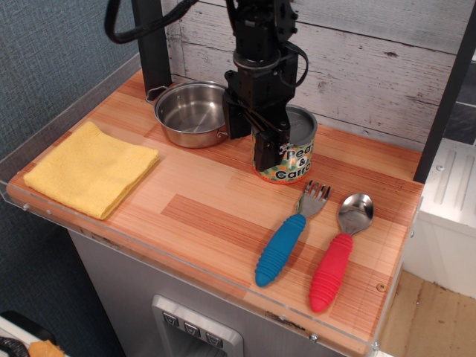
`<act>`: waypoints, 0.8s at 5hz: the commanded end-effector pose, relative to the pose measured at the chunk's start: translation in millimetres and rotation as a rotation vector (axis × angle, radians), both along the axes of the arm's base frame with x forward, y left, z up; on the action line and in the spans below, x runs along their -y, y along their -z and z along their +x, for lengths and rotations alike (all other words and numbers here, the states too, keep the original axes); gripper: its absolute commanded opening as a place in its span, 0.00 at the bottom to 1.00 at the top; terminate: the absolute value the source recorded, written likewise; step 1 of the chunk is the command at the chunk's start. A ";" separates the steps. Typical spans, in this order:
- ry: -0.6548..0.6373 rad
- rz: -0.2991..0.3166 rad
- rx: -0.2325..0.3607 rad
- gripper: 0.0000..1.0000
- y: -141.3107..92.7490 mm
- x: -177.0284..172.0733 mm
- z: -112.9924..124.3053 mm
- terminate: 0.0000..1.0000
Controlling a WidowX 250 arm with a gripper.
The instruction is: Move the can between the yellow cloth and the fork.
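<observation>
The can [295, 155], with a grey lid and an orange label with green dots, is at the back of the wooden counter, just behind the fork's tines. My black gripper [251, 140] comes down from above at the can's left side, its fingers [266, 152] closed on the can. The yellow cloth [93, 169] lies folded at the far left. The fork [289, 236], with a blue ribbed handle, lies at the front right, tines pointing back. The can is to the right of the gap between cloth and fork.
A steel pot [192, 113] with two handles stands at the back, left of the gripper. A red-handled spoon [338, 253] lies right of the fork. A wooden plank wall [372, 67] runs behind. The counter [201, 216] ends at a clear front rim.
</observation>
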State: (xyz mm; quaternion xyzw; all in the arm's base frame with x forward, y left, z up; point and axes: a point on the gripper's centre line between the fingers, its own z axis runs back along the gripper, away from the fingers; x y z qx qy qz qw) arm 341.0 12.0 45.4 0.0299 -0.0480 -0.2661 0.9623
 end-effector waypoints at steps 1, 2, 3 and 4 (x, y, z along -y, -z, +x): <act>0.014 -0.025 0.064 1.00 -20.7 4.1 23.3 0.00; 0.028 -0.040 0.073 1.00 -21.8 11.3 33.9 0.00; 0.047 -0.055 0.073 1.00 -21.6 17.9 41.1 0.00; 0.054 -0.057 0.084 1.00 -27.8 24.9 44.7 0.00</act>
